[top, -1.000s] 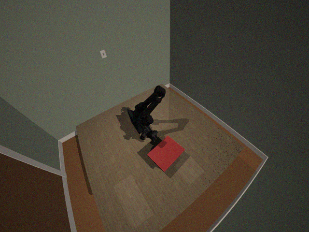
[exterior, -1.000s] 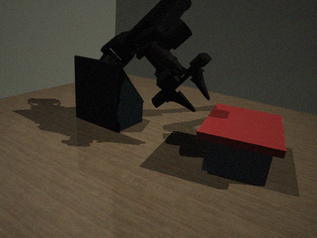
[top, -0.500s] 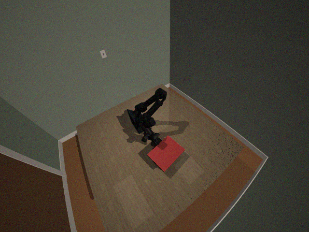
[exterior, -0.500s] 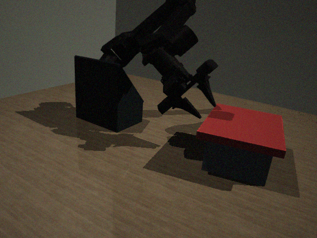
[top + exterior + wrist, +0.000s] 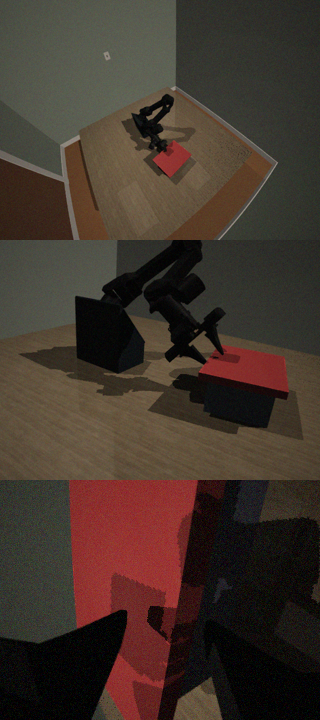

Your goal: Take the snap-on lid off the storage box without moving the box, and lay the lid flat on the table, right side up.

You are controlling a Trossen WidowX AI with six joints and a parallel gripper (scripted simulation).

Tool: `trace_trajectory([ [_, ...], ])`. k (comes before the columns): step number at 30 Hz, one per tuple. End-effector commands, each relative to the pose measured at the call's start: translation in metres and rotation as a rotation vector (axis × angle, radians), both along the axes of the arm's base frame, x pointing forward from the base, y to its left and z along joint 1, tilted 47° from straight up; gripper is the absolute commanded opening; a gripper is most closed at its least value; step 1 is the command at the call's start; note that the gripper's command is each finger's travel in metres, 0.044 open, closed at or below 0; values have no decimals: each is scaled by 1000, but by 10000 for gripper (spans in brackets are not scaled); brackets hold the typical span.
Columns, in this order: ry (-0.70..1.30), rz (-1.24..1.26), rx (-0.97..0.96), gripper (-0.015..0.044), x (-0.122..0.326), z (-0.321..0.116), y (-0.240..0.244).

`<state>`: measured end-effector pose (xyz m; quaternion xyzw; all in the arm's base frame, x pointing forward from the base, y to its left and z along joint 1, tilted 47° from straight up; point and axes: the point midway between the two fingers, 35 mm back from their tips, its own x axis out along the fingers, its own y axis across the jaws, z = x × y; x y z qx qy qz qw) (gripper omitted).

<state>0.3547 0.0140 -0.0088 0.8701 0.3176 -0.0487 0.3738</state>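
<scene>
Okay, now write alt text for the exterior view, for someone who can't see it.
A black robot arm reaches down, its open gripper at the left edge of a red lid, which sits on a dark blue box on a wooden table.

The red lid [image 5: 172, 159] [image 5: 248, 369] [image 5: 132, 540] juts past the box [image 5: 239, 404], blocking a straight drop beside its wall; open air lies above the lid.
</scene>
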Motion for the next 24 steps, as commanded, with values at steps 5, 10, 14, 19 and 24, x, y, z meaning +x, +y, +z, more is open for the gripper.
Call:
trace_trajectory([
  [5,-3,-6,3,169,4,-1,2],
  [10,-3,-6,3,136,4,-1,2],
  [14,-3,-6,3,109,4,-1,2],
  [19,-3,-6,3,0,4,-1,2],
  [24,-2,-1,2,0,3,-1,2],
])
